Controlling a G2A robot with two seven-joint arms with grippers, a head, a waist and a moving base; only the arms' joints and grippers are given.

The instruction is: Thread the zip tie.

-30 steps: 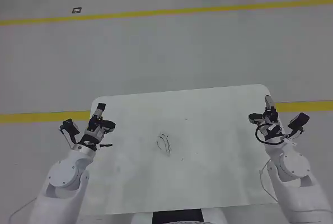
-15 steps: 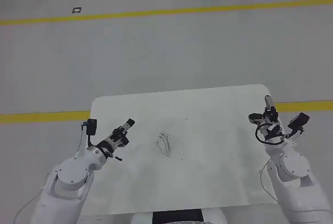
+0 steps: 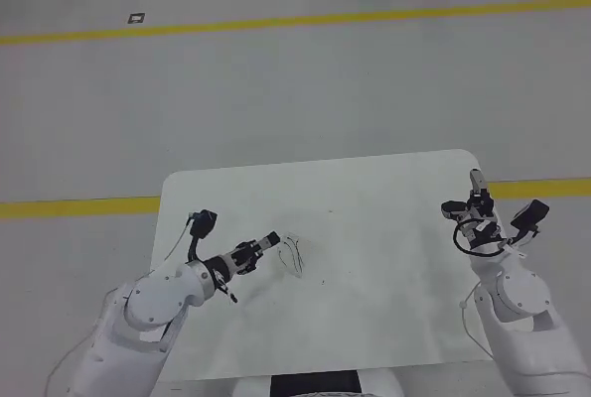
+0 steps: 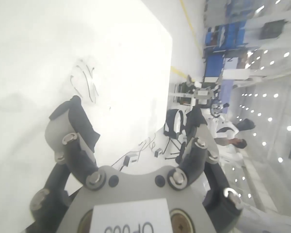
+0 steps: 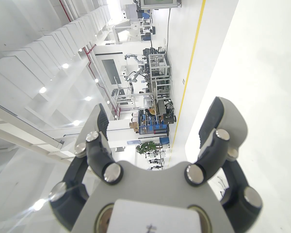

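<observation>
White table [image 3: 374, 308], rounded corners. Left gripper [image 3: 271, 239] is over the table's middle, jaws spread wide and empty, its tip just beside the zip ties [image 3: 293, 254]. Right gripper [image 3: 477, 184] is at the table's right edge near the far corner, jaws likewise apart, holding nothing. The zip ties are a small loose bundle of thin dark strands lying flat near the table's centre.

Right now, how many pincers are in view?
2. The left pincer beside the zip ties at the middle of the table; the right pincer at its right edge.
</observation>
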